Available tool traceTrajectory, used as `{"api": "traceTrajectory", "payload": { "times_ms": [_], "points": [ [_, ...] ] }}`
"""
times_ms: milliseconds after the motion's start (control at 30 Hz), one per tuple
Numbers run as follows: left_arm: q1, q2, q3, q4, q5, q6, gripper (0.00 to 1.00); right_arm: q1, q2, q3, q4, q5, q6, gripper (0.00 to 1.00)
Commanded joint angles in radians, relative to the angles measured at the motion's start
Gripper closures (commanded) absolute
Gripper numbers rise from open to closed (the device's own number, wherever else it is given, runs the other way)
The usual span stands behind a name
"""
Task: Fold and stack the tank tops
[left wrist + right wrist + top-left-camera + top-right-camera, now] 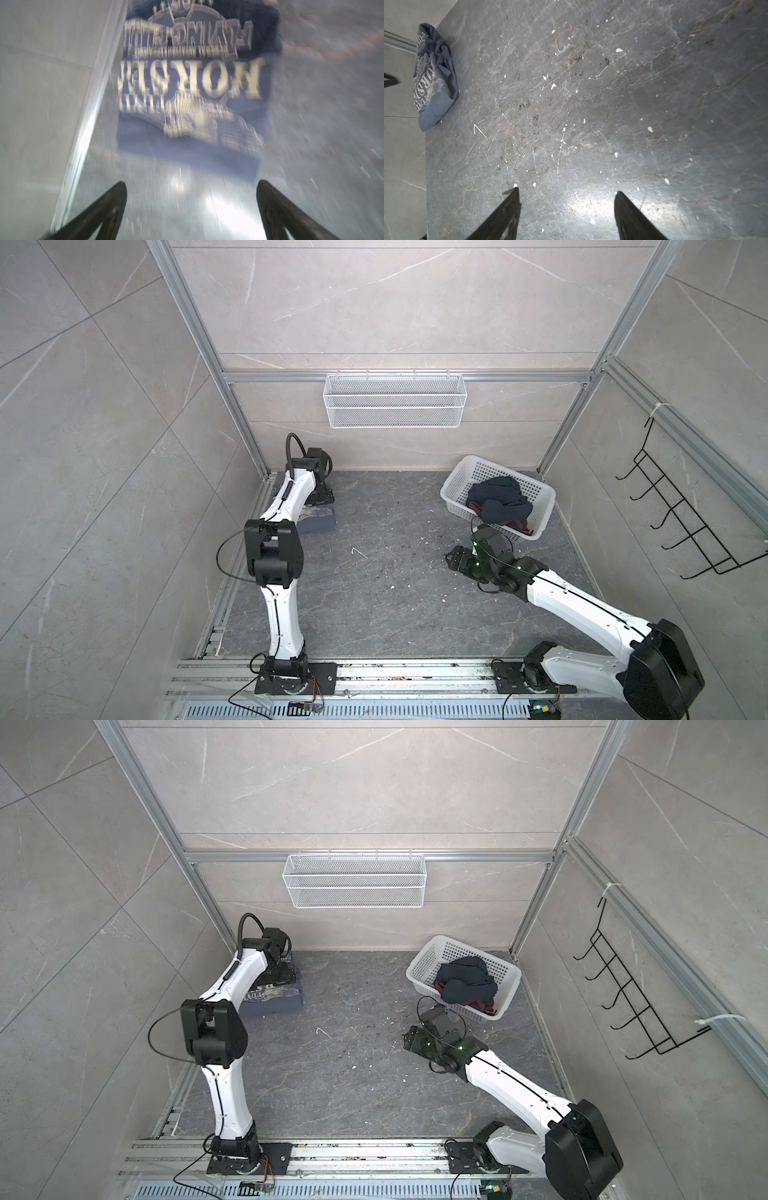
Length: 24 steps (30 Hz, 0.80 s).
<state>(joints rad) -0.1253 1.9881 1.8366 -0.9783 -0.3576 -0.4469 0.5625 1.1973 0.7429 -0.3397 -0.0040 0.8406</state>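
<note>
Slate-blue tank top lies folded well left of the basket as stack base; left end effector there is spread, apparently empty (view blurred). Right end effector, spread, waits beside the basket for the crumpled navy tank top inside.

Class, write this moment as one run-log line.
left gripper: open, empty, near folded blue top | right gripper: open, empty, above table | navy top: crumpled in basket
</note>
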Motion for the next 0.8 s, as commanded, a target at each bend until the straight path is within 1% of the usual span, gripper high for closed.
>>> {"api": "traceTrajectory", "payload": {
  "times_ms": [0, 133, 267, 500, 767],
  "points": [
    [0.029, -0.089, -0.195, 0.117, 0.066, -0.141, 0.01, -0.001, -0.004, -0.012, 0.018, -0.016, -0.014, 0.28],
    [0.071, -0.119, -0.352, 0.212, 0.147, -0.193, 0.04, 0.000, -0.026, -0.019, 0.001, -0.006, -0.019, 0.28],
    [0.126, -0.118, -0.430, 0.283, 0.217, -0.203, 0.06, -0.001, -0.055, -0.031, -0.012, 0.003, -0.017, 0.27],
    [0.211, -0.038, -0.404, 0.323, 0.246, -0.176, 0.08, 0.000, -0.092, -0.044, -0.035, 0.014, -0.014, 0.27],
    [0.288, 0.085, -0.281, 0.278, 0.182, -0.141, 0.14, -0.001, -0.126, -0.042, -0.086, 0.046, -0.023, 0.27]
  ]
}}
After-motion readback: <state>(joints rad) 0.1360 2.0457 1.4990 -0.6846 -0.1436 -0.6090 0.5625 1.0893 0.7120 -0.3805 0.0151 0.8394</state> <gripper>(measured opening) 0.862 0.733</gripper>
